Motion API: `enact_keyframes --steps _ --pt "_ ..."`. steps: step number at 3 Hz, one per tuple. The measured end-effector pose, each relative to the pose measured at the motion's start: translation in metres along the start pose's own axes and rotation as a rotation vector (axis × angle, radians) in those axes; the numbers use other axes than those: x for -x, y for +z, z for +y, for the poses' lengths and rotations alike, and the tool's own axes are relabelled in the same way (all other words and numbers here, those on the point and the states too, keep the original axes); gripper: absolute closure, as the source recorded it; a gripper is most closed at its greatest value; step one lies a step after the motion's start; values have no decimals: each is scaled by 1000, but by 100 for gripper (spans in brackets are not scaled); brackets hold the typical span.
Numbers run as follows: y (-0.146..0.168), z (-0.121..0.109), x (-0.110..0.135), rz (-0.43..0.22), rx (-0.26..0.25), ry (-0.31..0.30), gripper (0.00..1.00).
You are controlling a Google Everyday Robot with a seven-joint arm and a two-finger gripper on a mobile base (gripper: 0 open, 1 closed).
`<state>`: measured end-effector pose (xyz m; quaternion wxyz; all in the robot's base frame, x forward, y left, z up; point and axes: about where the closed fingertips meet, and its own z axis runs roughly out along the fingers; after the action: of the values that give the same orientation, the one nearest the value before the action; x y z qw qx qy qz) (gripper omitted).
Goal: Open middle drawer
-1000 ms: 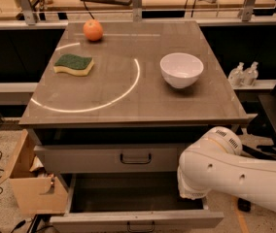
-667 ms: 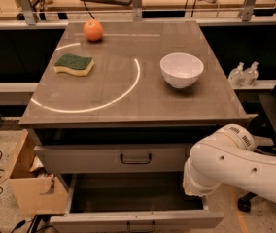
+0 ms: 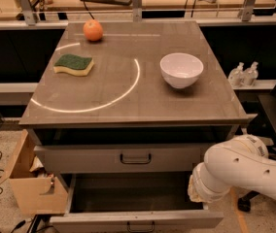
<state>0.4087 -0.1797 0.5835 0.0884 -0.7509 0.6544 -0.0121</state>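
The middle drawer (image 3: 137, 221) is pulled out at the bottom of the view. Its low grey front has a small dark loop handle (image 3: 140, 225), and its inside looks dark and empty. Above it, the top drawer (image 3: 123, 158) is shut, with its own handle (image 3: 135, 158). My white arm (image 3: 242, 174) reaches in from the lower right, beside the right end of the open drawer. My gripper is not visible; it lies hidden behind or below the arm's rounded segment.
On the cabinet top (image 3: 128, 101) are an orange (image 3: 93, 30), a green and yellow sponge (image 3: 73, 64) and a white bowl (image 3: 181, 69). A cardboard box (image 3: 31, 186) stands at the left of the drawers. A black chair (image 3: 274, 115) and two bottles (image 3: 243, 74) are at the right.
My arm has shifted to the right, away from the drawer's middle. The middle drawer stays pulled out as before.
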Motion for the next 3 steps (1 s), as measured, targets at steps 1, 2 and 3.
enact_keyframes --steps 1,2,3 --pt "19 14 0 -44 -16 -8 100" --pt "50 25 13 -74 -23 -29 100" --pt "83 26 28 -112 -26 -48 100"
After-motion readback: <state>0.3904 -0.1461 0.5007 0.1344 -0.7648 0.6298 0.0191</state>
